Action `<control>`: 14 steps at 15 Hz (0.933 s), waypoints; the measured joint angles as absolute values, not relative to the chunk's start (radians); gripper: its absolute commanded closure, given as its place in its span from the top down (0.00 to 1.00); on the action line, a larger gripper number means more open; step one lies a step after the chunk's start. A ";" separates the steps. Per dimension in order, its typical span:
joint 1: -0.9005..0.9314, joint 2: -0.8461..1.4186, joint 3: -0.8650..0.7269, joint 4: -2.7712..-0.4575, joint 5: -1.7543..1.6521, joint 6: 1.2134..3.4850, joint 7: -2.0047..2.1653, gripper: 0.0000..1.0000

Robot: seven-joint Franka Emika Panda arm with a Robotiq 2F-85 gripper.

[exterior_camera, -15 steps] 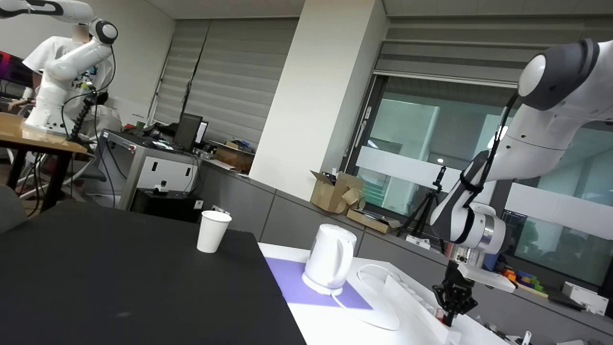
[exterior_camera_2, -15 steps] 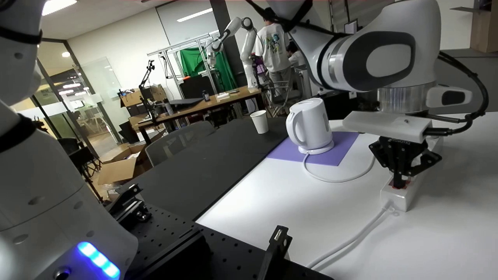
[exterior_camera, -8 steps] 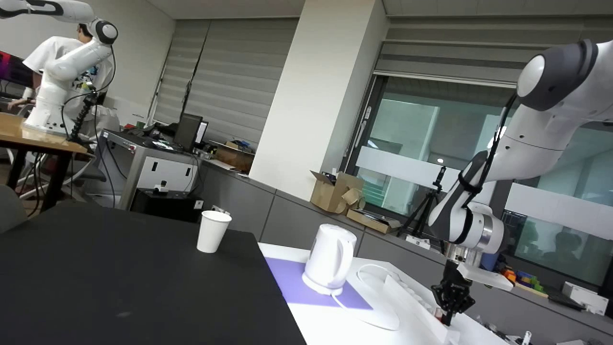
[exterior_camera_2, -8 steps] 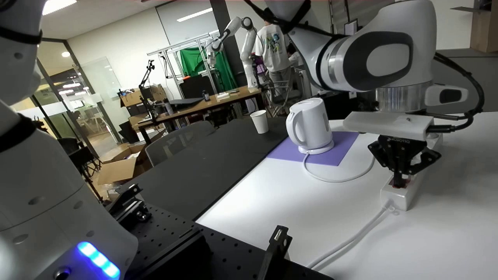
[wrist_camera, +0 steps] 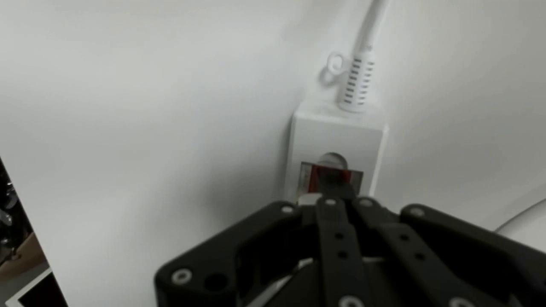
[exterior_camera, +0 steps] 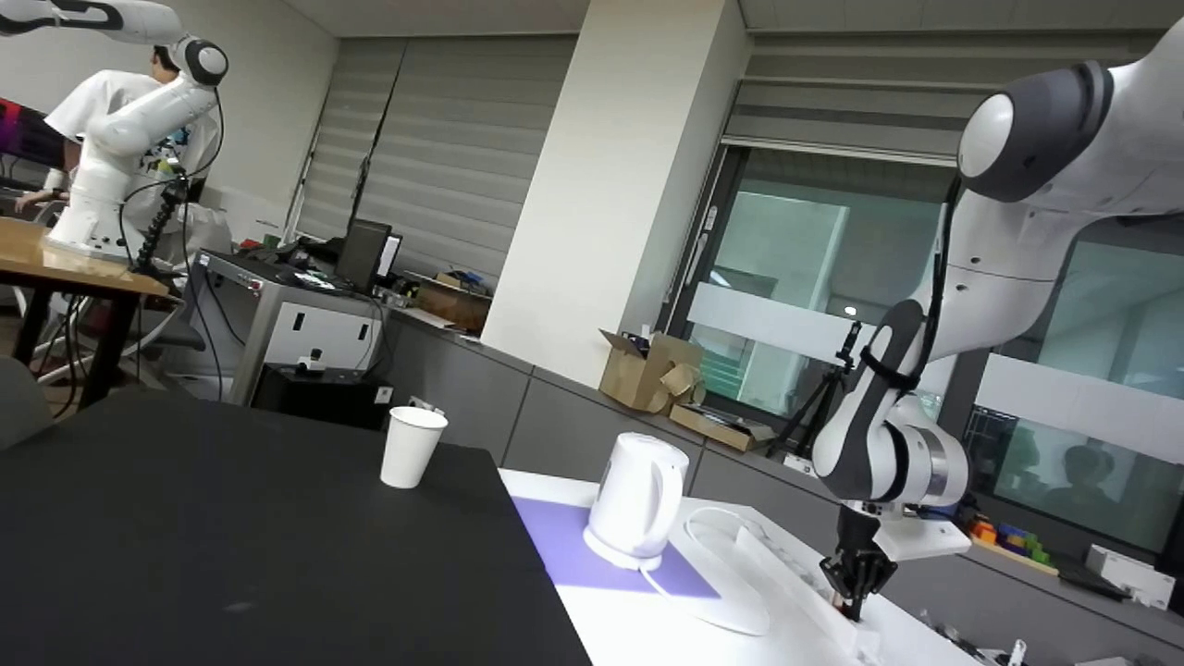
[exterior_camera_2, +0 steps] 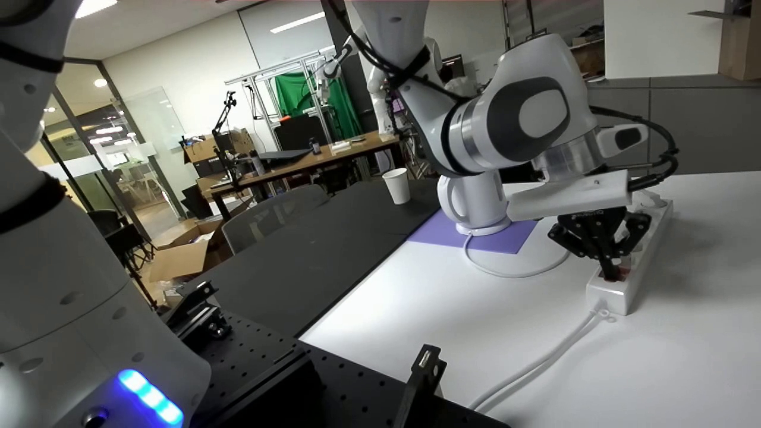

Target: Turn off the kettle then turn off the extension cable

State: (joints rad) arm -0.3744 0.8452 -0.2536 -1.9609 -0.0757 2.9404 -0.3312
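Compared with half a second ago, your Robotiq gripper (exterior_camera_2: pixel 610 276) leans instead of standing nearly upright. The white power strip (exterior_camera_2: pixel 606 296) lies slightly shifted in both exterior views. Your Panda arm (exterior_camera_2: pixel 535 113) is bent differently, and in an exterior view it now hides the top of the white electric kettle (exterior_camera_2: pixel 483 203).

arm (exterior_camera_2: pixel 523 119) hides kettle (exterior_camera_2: pixel 478 202) top in exterior view; claw (wrist_camera: pixel 335 183) partly covers switch (wrist_camera: pixel 313 178), setting uncertain

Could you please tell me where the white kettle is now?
In an exterior view, the white kettle stands on the purple mat, right of the paper cup and left of the power strip.
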 measured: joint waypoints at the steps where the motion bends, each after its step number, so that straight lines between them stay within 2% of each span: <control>1: -0.348 0.848 -0.275 -1.978 -0.089 2.977 -0.323 0.00; 7: -0.207 0.877 -0.386 -2.016 -0.109 3.068 -0.267 0.00; 14: -0.042 0.847 -0.461 -1.942 -0.139 2.789 -0.173 0.00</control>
